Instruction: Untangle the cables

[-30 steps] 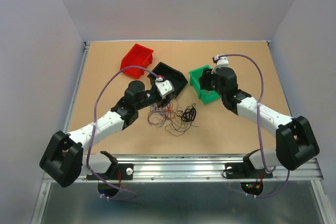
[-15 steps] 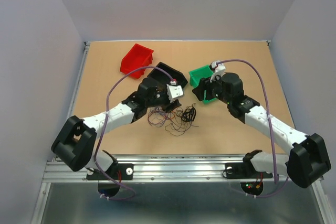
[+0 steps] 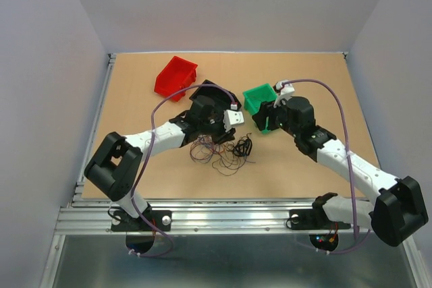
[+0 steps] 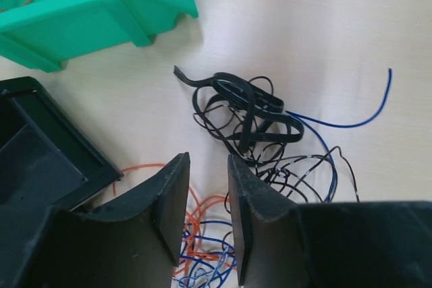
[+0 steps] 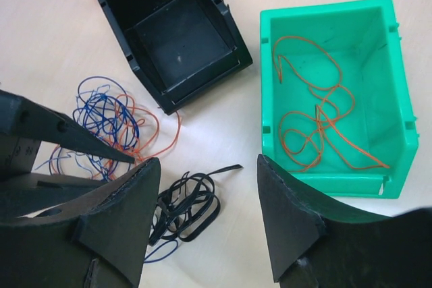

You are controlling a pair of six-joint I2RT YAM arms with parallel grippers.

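Tan table (image 3: 135, 112): cables (image 3: 241, 145) sprawl mid-frame, just ahead of left end effector (image 4: 208, 161), which is narrowly parted and empty. Right end effector (image 5: 204, 165) is spread wide, empty, by green bin (image 5: 268, 65). Left arm nearer.

Lab rig: white-walled booth (image 3: 47, 65), alu rail (image 3: 229, 215), wood tabletop (image 3: 128, 92).

The top camera looks down from high behind the near edge toward the far wall, taking in the whole table (image 3: 135, 92). The left wrist camera hangs close over the cables (image 4: 246, 109), facing right. The right wrist camera looks down from higher up — both wrist views share the cables, green bin (image 5: 398, 99) and black bin (image 5: 179, 35).
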